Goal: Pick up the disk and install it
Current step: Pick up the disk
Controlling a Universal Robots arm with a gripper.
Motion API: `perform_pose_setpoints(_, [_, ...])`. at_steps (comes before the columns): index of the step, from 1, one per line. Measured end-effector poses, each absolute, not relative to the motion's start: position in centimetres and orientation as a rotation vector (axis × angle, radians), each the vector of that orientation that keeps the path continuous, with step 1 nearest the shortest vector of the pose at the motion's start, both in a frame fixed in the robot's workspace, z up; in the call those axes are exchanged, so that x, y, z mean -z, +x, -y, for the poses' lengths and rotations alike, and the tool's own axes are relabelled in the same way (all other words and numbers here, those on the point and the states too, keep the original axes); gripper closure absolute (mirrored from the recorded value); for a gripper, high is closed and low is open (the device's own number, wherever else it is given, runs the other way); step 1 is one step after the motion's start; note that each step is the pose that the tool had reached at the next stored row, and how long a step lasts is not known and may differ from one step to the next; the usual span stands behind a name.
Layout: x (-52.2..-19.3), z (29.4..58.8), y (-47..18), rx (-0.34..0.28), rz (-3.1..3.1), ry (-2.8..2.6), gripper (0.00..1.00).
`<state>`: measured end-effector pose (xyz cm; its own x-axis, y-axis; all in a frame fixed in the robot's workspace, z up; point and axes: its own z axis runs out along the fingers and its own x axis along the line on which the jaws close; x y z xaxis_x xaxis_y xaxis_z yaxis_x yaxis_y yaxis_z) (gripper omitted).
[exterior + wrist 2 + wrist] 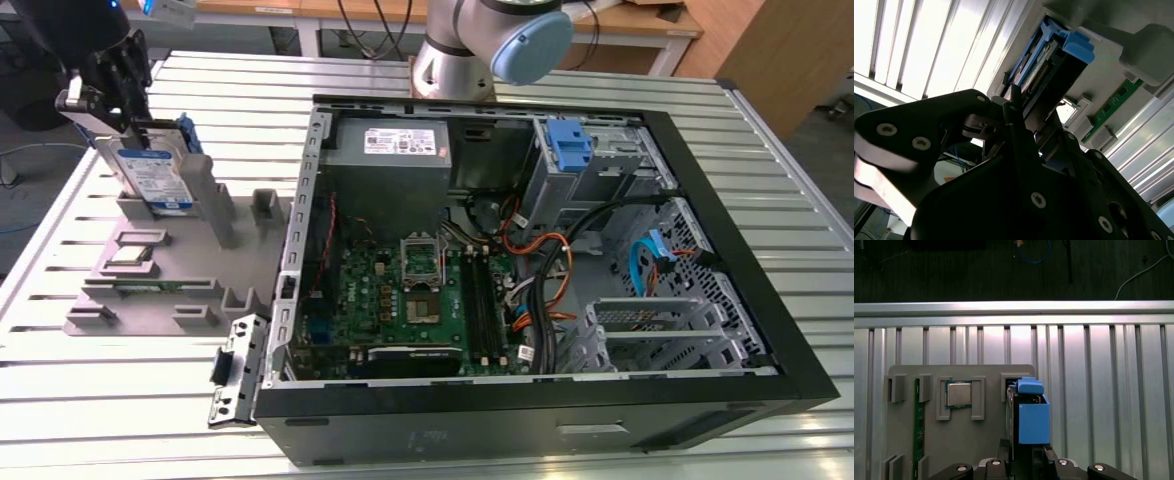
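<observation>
Pincer (123, 125) of black metal sits in the upper corner on the exterior view's left, pressed onto the top of the flat rectangular silver-metal disk (154, 175) with its blue-and-white label and blue plastic side rails. In the second wrist view the pincer (1026, 107) has one finger on each broad face of the disk (1040, 75), pinching it. The disk stands on edge, slightly tilted, at the far end of a grey plastic holder tray (180, 300) that lies on the ribbed metal table (80, 400). I cannot tell whether its lower edge is seated in the tray slot or just above it.

In the first wrist view the disk (1010, 415) is seen edge-on beside its blue rail (1033, 422). The small square silver processor chip (959, 394) lies in the next pocket of the tray (989, 375), and a green memory stick (916, 425) lies beyond it.

On the exterior view's right, well apart from the disk, an open black computer case (787, 370) lies on its side with a grey power-supply box (387, 150) and a green motherboard (400, 300) inside.
</observation>
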<state>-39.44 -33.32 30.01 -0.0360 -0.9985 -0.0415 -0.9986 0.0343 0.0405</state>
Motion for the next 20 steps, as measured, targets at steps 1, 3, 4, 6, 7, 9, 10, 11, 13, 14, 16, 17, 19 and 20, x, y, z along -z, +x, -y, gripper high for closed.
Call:
perform_pose_setpoints(1, [-30.01,33.32,-39.44,-0.091,-2.258,-2.180,0.65])
perform_pose_setpoints(3, [-30.00,33.32,-39.44,-0.091,-2.258,-2.180,0.65])
perform_pose_setpoints(4, [-30.00,33.32,-39.44,-0.091,-2.258,-2.180,0.65])
perform_pose_setpoints(6, [-30.00,33.32,-39.44,-0.091,-2.258,-2.180,0.65])
perform_pose_setpoints(7, [-30.00,33.32,-39.44,-0.091,-2.258,-2.180,0.65])
perform_pose_setpoints(9, [-29.99,33.32,-39.44,-0.091,-2.258,-2.180,0.65])
perform_pose_setpoints(10, [-29.99,33.32,-39.44,-0.091,-2.258,-2.180,0.65])
perform_pose_setpoints(11, [-29.99,33.32,-39.44,-0.091,-2.258,-2.180,0.65])
perform_pose_setpoints(13, [-30.05,33.31,-39.43,-0.091,-2.257,-2.179,0.65])
perform_pose_setpoints(14, [-30.11,33.31,-39.43,-0.091,-2.257,-2.179,0.65])
perform_pose_setpoints(16, [-30.30,33.31,-39.44,-0.091,-2.258,-2.180,0.65])
perform_pose_setpoints(17, [-30.39,33.31,-39.44,-0.091,-2.258,-2.180,0.65])
perform_pose_setpoints(19, [-30.62,33.31,-39.44,-0.091,-2.258,-2.180,0.65])
perform_pose_setpoints(20, [-30.73,33.31,-39.44,-0.091,-2.258,-2.180,0.65])
